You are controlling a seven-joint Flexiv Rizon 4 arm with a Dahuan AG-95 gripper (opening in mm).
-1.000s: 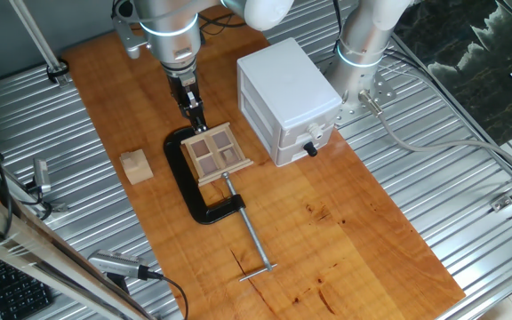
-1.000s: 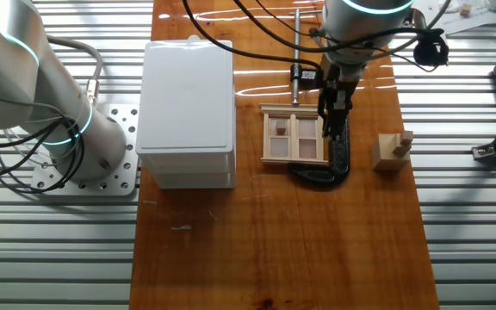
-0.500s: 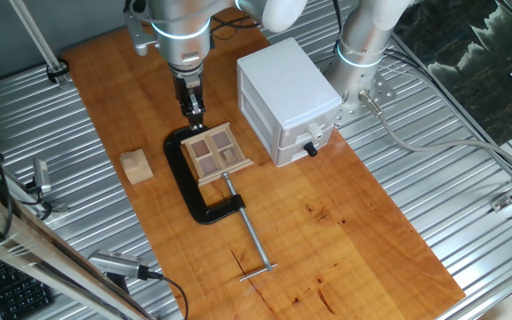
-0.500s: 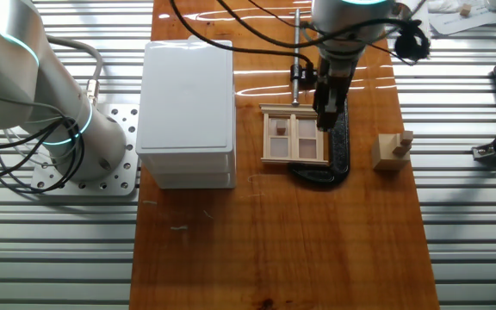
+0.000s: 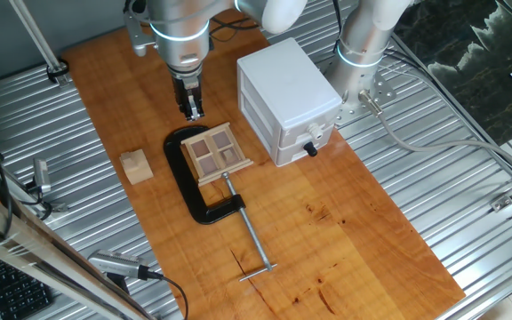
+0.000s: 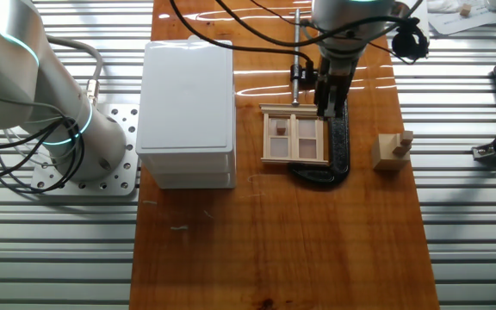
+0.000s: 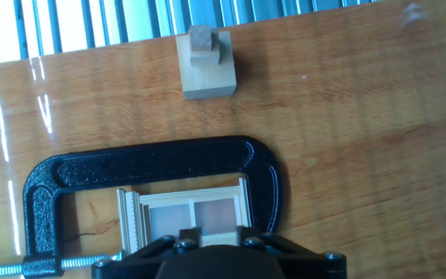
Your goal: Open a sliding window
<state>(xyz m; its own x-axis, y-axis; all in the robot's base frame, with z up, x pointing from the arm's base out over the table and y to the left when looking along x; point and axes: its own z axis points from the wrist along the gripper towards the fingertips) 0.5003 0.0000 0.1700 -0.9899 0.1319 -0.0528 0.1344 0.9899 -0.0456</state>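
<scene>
Gripper [image 5: 192, 112] fingers near-closed, empty, above the sliding window [image 5: 215, 152]

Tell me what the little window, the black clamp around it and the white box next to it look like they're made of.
The sliding window: light, unpainted wood with darker brown panes, grain faintly visible. The C-clamp: probably cast metal, black-painted, with a bare shiny steel screw. The white box: smooth, matte white, likely plastic or painted sheet; the look leaves that open.

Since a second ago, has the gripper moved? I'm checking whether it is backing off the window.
No. The gripper has not moved up or away from the sliding window, judged against the black C-clamp.
</scene>
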